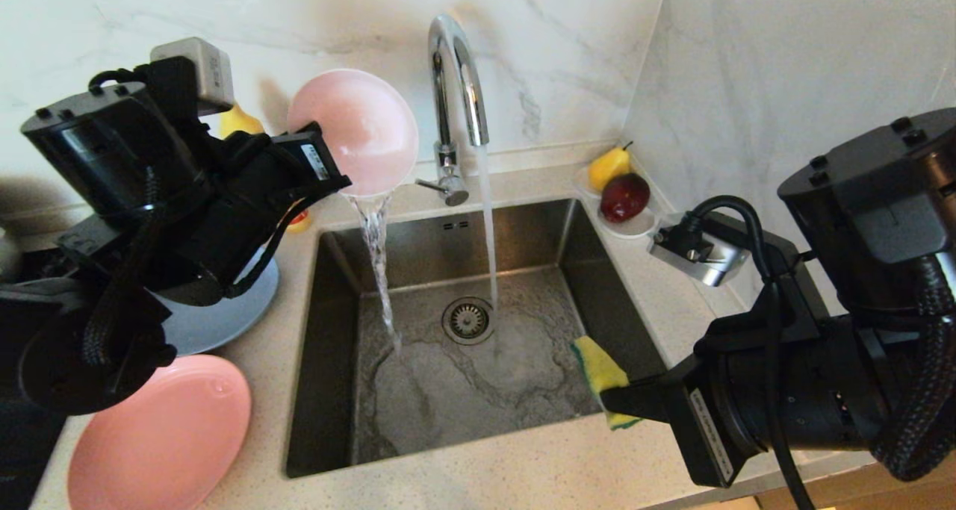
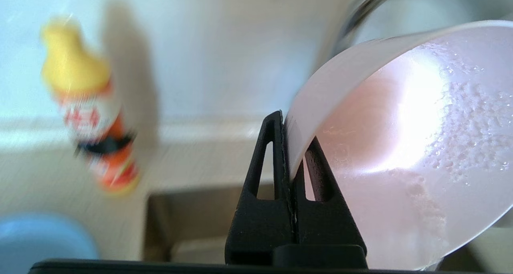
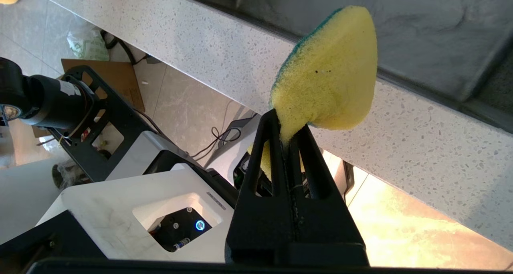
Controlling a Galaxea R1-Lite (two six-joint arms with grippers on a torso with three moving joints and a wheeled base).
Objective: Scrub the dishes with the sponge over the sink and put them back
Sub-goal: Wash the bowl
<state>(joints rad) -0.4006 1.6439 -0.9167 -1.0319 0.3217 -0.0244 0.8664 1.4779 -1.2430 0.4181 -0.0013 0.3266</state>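
My left pincer (image 1: 340,185) is clamped tight on the rim of the pale pink-white bowl (image 1: 358,129), one finger inside the wall and one outside, and it holds the bowl tipped on edge above the back left corner of the large square stainless-steel sink (image 1: 328,361). Water pours from the bowl's lower lip into the basin. My right pincer (image 1: 620,405) is closed on the narrow tail of the small yellow sponge with the dark green scouring side (image 1: 597,364), which hangs over the front right edge of the sink, clear of the bowl.

As I judge it, I am at the rinse-and-drain step for this bowl: suds cling to its inner wall in the left wrist view, and the tall chrome gooseneck tap (image 1: 455,84) is running. The next move calls for letting the bowl empty, then swinging it left and setting it upright on the speckled surface (image 1: 478,480) beside the plates without knocking them, before loosening my grip.

Counting what I see: one bowl in hand; two plates on the surface at left, a large salmon-pink plate (image 1: 160,435) at the front and a large grey-blue plate (image 1: 216,316) behind it, partly hidden by my arm; one sponge; one tap; one round drain strainer (image 1: 467,319). I see no teal bowl. In the far right corner one small white saucer (image 1: 635,230) carries one yellow pear (image 1: 606,166) and one dark red fruit (image 1: 624,196). One yellow-capped orange bottle (image 2: 90,117) stands behind the sink's left corner.
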